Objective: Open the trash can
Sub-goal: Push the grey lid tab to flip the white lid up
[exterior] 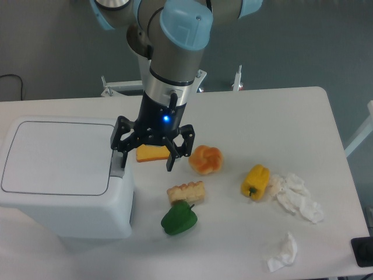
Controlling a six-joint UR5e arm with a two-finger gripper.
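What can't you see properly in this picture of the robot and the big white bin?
- Inside of the trash can: hidden by its shut lid.
- Grey button tab: partly covered by the gripper; cannot tell if a finger touches it.
- Orange block: partly behind the gripper's fingers.
- Black thing at the bottom right: cut off by the picture's edge.

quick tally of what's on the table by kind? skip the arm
Trash can: 1, white, lid shut
Peppers: 2, yellow and green
Bread-like items: 2, round bun and cut piece
Orange wedge, likely cheese: 1
Crumpled white tissue: 2, big clump and small wad
Total: 8
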